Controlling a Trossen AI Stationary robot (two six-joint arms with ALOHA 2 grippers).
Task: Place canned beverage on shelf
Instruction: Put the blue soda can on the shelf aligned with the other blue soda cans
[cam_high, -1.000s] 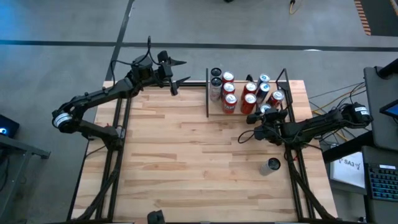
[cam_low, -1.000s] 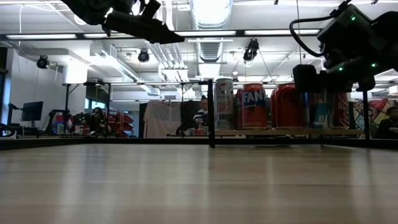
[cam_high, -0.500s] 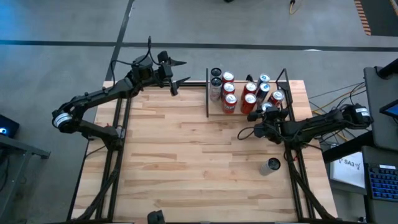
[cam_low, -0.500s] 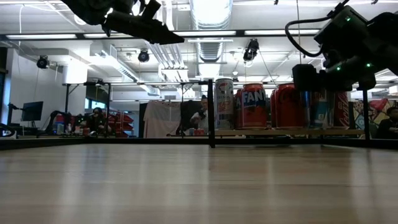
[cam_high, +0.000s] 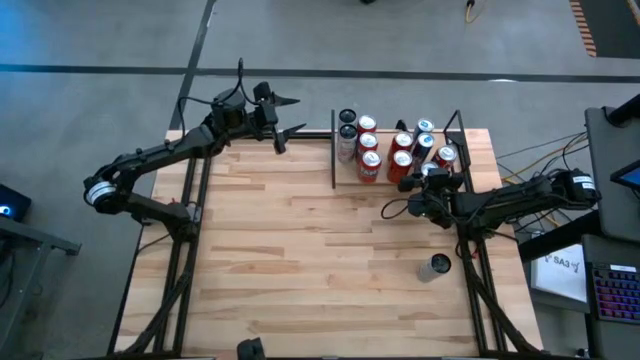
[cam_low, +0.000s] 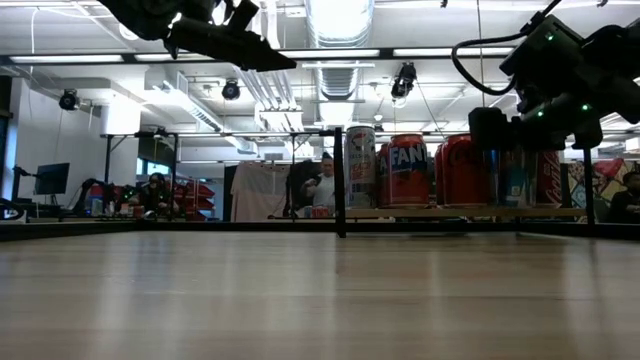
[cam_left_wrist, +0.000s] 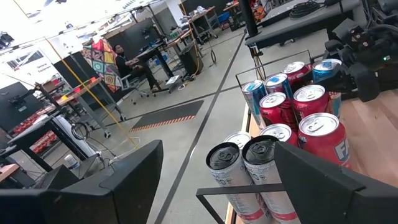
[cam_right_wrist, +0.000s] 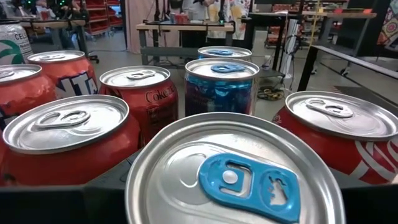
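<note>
Two dark jointed arms, black cables looped along them, green lights on the right arm (cam_low: 565, 70).

The left arm stretches toward the table's far left corner, its left gripper (cam_high: 285, 115) held high above the tabletop with the two fingers (cam_left_wrist: 124, 180) spread apart — nothing between them. The right arm reaches in from the right edge, forearm lying roughly level, the right gripper (cam_high: 425, 196) (dark, cables looping off its wrist) pointing inward.
</note>
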